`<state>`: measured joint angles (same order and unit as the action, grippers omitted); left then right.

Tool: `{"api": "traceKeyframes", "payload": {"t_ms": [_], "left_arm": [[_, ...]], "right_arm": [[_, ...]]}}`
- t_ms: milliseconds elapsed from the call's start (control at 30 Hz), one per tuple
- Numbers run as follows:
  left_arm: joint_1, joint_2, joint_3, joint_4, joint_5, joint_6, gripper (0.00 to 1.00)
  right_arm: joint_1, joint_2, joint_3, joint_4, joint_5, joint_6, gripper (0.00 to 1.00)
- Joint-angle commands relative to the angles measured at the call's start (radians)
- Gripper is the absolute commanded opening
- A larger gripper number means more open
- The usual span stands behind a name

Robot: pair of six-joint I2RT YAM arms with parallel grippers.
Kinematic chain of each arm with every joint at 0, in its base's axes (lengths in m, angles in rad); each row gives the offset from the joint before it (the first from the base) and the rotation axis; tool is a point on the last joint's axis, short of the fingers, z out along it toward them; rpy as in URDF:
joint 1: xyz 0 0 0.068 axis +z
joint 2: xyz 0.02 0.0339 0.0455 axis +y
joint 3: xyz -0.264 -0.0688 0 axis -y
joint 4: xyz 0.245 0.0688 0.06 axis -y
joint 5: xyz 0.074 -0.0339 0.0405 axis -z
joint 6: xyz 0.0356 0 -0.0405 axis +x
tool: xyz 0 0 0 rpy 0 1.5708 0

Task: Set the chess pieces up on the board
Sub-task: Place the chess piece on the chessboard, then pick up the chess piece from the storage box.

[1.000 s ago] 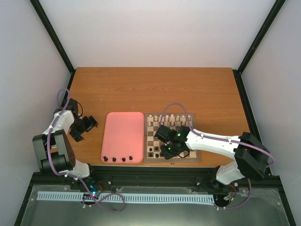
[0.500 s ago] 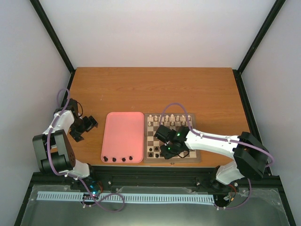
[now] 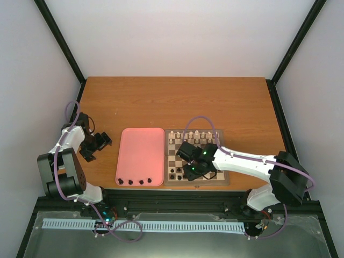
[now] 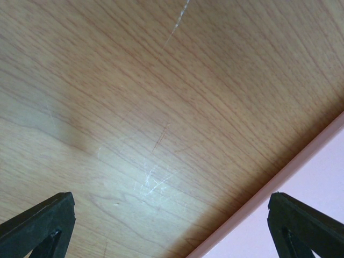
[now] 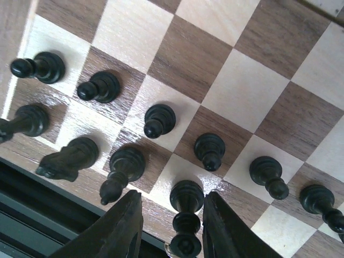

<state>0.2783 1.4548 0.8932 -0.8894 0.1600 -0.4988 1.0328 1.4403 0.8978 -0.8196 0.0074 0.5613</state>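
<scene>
- Straddling a tall dark brown turned chess piece [image 5: 186, 196] in the back row at the near edge of the square checkered wooden board [image 5: 247, 91], our right end effector [image 5: 173, 215] stands spread. A gap shows on one side, so it pinches nothing.
- Other dark pieces [image 5: 159, 119] stand in two rows there, and pale cream figurines [image 3: 196, 135] line the board's far edge.
- Four dark pieces [image 3: 130, 181] wait along the near edge of the plain pink rectangular tray [image 3: 141, 153], likely our next pickups.
- Our left end effector [image 4: 169, 220] hangs spread wide over the bare wooden counter [image 4: 161, 107] beside the tray's left edge. We judge it parked out of the way.
</scene>
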Motion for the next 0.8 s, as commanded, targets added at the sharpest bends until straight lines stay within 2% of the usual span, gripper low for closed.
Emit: {"api": "traceKeyframes", "payload": {"t_ms": [0, 300, 367, 433, 600, 767], "left_arm": [[-0.005, 0.001, 0.024, 0.009, -0.001, 0.012, 1.0], [-0.005, 0.001, 0.026, 0.01, 0.001, 0.01, 1.0], [-0.005, 0.001, 0.028, 0.008, 0.004, 0.009, 1.0], [-0.005, 0.0, 0.032, 0.007, 0.005, 0.009, 1.0], [-0.005, -0.002, 0.038, 0.005, 0.009, 0.009, 1.0], [-0.005, -0.003, 0.039, 0.002, 0.01, 0.011, 1.0]], "right_arm": [[0.001, -0.035, 0.042, -0.022, 0.011, -0.008, 0.33], [0.002, -0.079, 0.143, -0.123, 0.013, -0.022, 0.34], [0.001, -0.087, 0.188, -0.142, 0.008, -0.036, 0.41], [0.001, -0.077, 0.259, -0.165, 0.016, -0.06, 0.52], [0.002, 0.039, 0.488, -0.235, 0.032, -0.161, 0.58], [0.003, 0.2, 0.681, -0.228, -0.031, -0.24, 0.62]]}}
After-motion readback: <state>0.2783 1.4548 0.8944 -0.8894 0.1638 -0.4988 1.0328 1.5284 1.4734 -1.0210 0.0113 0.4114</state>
